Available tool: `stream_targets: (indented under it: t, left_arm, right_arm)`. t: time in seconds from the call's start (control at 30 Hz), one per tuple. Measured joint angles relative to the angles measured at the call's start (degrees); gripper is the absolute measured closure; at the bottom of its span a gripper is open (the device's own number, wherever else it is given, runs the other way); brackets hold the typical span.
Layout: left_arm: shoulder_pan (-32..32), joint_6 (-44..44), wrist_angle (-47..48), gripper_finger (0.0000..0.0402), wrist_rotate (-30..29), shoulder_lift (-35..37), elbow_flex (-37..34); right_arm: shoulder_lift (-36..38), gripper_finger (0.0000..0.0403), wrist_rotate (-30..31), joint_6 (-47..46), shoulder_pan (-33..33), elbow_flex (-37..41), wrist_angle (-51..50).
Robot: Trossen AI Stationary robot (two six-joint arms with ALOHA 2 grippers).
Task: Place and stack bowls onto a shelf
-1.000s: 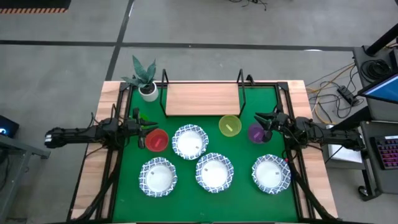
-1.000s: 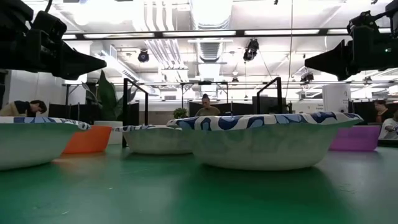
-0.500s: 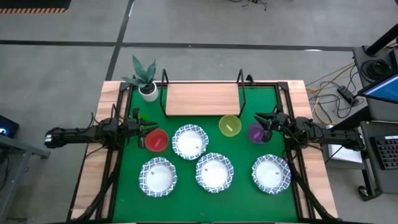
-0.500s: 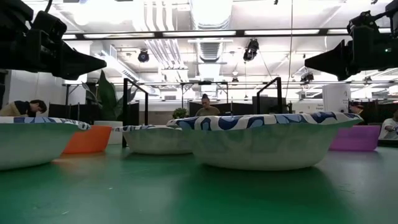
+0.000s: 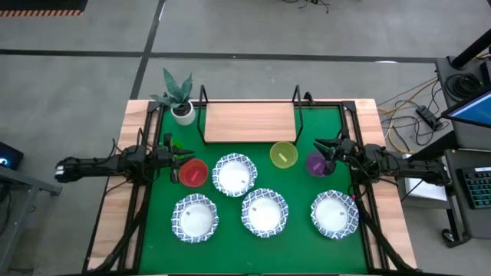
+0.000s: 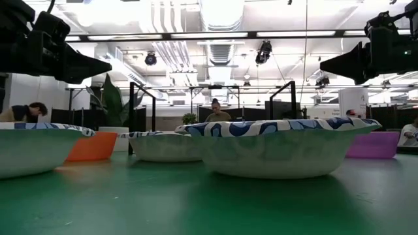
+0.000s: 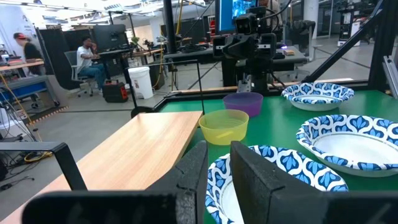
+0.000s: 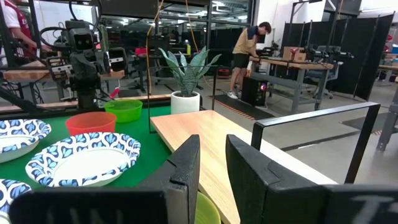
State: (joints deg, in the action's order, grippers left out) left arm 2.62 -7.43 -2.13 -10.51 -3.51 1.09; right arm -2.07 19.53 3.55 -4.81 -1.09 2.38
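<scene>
No change is seen on the table vs. the earlier frames: arms and bowls are placed as before; only people in the room behind, at the low view's left and right sides, have shifted slightly.

The left gripper (image 5: pixel 178 156) is held above the mat's left side, just beside the red bowl (image 5: pixel 193 172); its fingers (image 7: pixel 189 180) are set a narrow gap apart w/ nothing between. The right gripper (image 5: pixel 321 147) is held near the mat's right edge, over the purple bowl (image 5: pixel 315 163); its fingers (image 8: pixel 186 168) are likewise slightly parted and empty.

The wooden shelf (image 5: pixel 249 123) is bare, at the far edge of the green mat (image 5: pixel 299 230). The yellow-green bowl (image 5: pixel 283 155) is just in front of it. Four blue-rimmed bowls are spread over the mat: one (image 5: pixel 234 174) mid-mat, three (image 5: pixel 194 218) (image 5: pixel 265 211) (image 5: pixel 334 214) along the near edge, w/ narrow green gaps between. A potted plant (image 5: pixel 178 97) is at the shelf's left end.
</scene>
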Motion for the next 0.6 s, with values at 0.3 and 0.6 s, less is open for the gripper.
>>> stream_targets:
  t: [0.3,0.6]
  left_arm:
    - [0.00,-0.01,0.02,0.0349,0.00,0.00,-0.01]
    - [0.01,-0.01,-0.36,0.0349,-0.01,-0.02,-0.01]
  right_arm:
    - [0.00,0.0335,0.00,-0.12,-0.01,-0.01,0.01]
    - [-0.04,0.0335,-0.02,-15.22,0.03,0.21,4.07]
